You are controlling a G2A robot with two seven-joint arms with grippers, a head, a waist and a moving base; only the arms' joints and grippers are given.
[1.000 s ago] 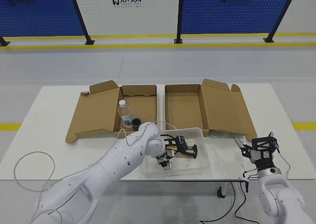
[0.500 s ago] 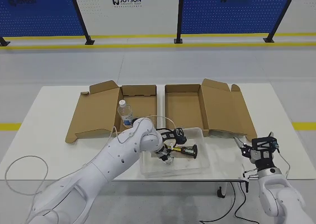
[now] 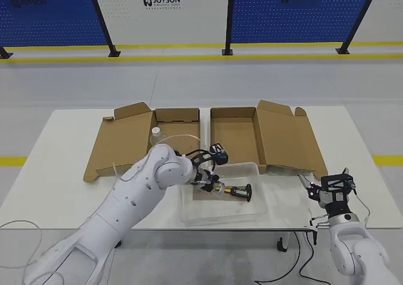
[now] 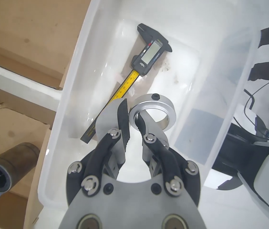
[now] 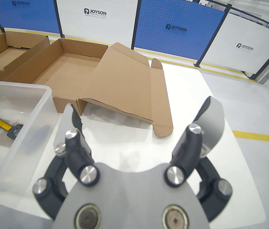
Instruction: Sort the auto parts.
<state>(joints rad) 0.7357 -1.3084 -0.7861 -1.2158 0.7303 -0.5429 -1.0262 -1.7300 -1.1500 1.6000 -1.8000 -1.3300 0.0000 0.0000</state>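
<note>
At the near right edge of the white table point(image 3: 58, 164), the right gripper point(image 5: 140, 108) hangs over bare tabletop. Its two toothed metal fingers are spread wide and hold nothing. It sits right of the clear rectangular plastic bin point(image 3: 258, 206) and apart from it.

The bin stands at the near middle of the table. The left gripper point(image 4: 131, 113) is over the bin's left part, pinching the wall of a silver metal ring with a small black set screw point(image 4: 152, 114). One finger is inside the ring's bore and the other presses on its outside, so the jaws are nearly closed on the wall. The ring is held over the bin's interior, clear of the floor.

A black digital caliper with a yellow scale bar point(image 4: 146, 53) lies flat on the bin floor below the ring, with its display head toward the right.

A dark hollow metal tube point(image 4: 8, 160) stands in the left cardboard box, behind the bin.

Farther back, two open brown cardboard boxes lie side by side with their flaps spread, the left box point(image 3: 176, 135) and the right box point(image 3: 233, 139). A clear plastic bottle with a white cap point(image 3: 156, 132) stands at the left box, mostly hidden by the left arm.
</note>
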